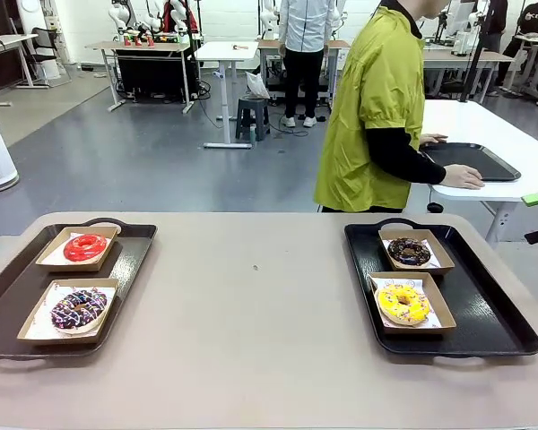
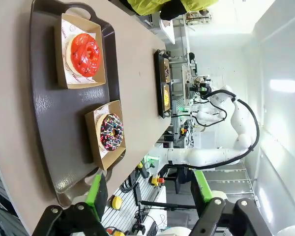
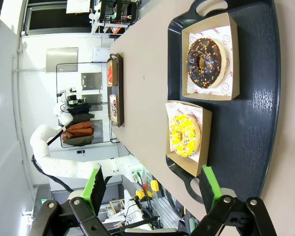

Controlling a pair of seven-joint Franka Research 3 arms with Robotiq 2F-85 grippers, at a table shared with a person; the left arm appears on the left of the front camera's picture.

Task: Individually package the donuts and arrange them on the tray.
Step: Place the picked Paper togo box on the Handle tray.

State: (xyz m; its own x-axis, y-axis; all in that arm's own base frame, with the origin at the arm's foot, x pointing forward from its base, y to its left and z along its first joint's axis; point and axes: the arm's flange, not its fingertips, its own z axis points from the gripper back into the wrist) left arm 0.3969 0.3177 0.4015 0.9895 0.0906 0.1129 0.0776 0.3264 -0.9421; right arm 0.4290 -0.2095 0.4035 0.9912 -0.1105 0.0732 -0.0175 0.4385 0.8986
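The left jaws [image 2: 150, 196] stand wide apart with nothing between them, held well above the near end of the left tray [image 2: 59, 118], clear of the counter [image 2: 132, 64]. The right jaws [image 3: 152, 189] are likewise spread and empty, hanging high over the near end of the right tray [image 3: 255, 113].

Between the two trays a broad strip of bare counter [image 1: 251, 305] runs from the near edge to the far edge. Each tray sits close to its own side edge of the counter, and both have bare dark floor along their outer sides beside the boxes.

On the left tray [image 1: 9, 305], two open cardboard boxes lie in a line, near and far. The near box [image 1: 36, 327] holds the sprinkled chocolate donut [image 1: 78, 308]; the far box [image 1: 58, 255] holds the red donut [image 1: 85, 247]. The two boxes are apart, with a gap of tray between them.

On the right tray [image 1: 493, 313], two more boxes lie the same way, nearly touching. The near box [image 1: 441, 313] holds the yellow donut [image 1: 403, 303]; the far box [image 1: 390, 242] holds the dark chocolate donut [image 1: 409, 252]. Each donut lies flat on printed paper inside its box.

Beyond the far edge a person in a yellow-green top [image 1: 377, 107] stands turned toward a neighbouring white table, one hand [image 1: 462, 177] resting there beside an empty black tray [image 1: 471, 161].
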